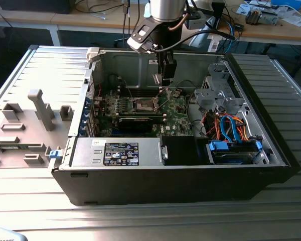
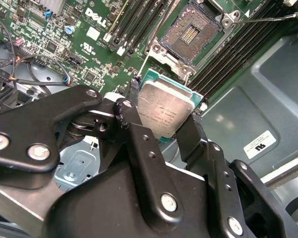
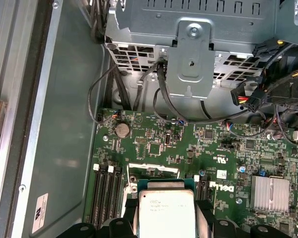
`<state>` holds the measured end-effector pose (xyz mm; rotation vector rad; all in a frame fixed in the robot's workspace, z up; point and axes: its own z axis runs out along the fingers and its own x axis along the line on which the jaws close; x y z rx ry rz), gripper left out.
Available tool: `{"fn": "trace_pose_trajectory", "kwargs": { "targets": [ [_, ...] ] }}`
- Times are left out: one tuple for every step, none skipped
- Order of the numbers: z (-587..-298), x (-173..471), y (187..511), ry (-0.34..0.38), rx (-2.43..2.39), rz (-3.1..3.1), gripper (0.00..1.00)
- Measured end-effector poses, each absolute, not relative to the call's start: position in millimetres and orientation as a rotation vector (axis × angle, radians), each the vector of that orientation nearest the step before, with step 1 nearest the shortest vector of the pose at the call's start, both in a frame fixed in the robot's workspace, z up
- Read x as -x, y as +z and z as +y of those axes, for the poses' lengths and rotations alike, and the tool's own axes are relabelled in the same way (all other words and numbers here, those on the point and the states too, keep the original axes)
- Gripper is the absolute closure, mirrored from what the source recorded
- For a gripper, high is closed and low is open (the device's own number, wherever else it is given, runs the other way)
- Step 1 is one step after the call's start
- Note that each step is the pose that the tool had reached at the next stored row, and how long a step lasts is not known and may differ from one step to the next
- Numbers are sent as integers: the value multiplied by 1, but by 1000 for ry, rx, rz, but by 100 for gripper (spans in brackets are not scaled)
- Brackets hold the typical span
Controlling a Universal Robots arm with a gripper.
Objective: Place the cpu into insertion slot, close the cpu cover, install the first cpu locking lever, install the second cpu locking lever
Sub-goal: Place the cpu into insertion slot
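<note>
A grey metal worktop (image 1: 140,221) of long ribbed profiles takes up the near ground in the exterior view, its grooves running from the exterior view's left to its right. Soft, even light lies on it, leaving a pale sheen along the ribs and a brighter patch at the near corner on the exterior view's left. Behind it a wooden-topped bench (image 1: 35,22) on a white leg (image 1: 54,36) spans the back of the room. Loose cables (image 1: 98,7) lie tangled on the bench, and toward the exterior view's right sit small blue and white items (image 1: 286,10), too small to identify. Under the bench the floor (image 1: 15,45) looks dark, possibly blue-grey.
</note>
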<state>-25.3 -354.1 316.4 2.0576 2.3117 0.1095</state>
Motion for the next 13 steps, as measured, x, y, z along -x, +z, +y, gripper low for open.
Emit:
{"fn": "trace_pose_trajectory", "kwargs": {
  "targets": [
    [-354,25,316,109,-2058,2311,45],
    [-354,25,316,109,-2059,2310,45],
    [-354,25,316,109,-2060,2310,45],
    [-354,25,316,109,-2060,2309,45],
    [-354,25,316,109,-2061,2308,45],
    [-354,25,316,109,-2062,2308,45],
    [-354,25,316,109,-2062,2307,45],
    [-354,25,316,109,-2063,2307,45],
    [-354,25,316,109,-2063,2306,45],
    [-354,25,316,109,-2064,2306,45],
    [-354,25,316,109,-2064,2306,45],
    [-354,25,316,109,-2065,2305,45],
    [-354,25,316,109,-2065,2305,45]
  ]
}}
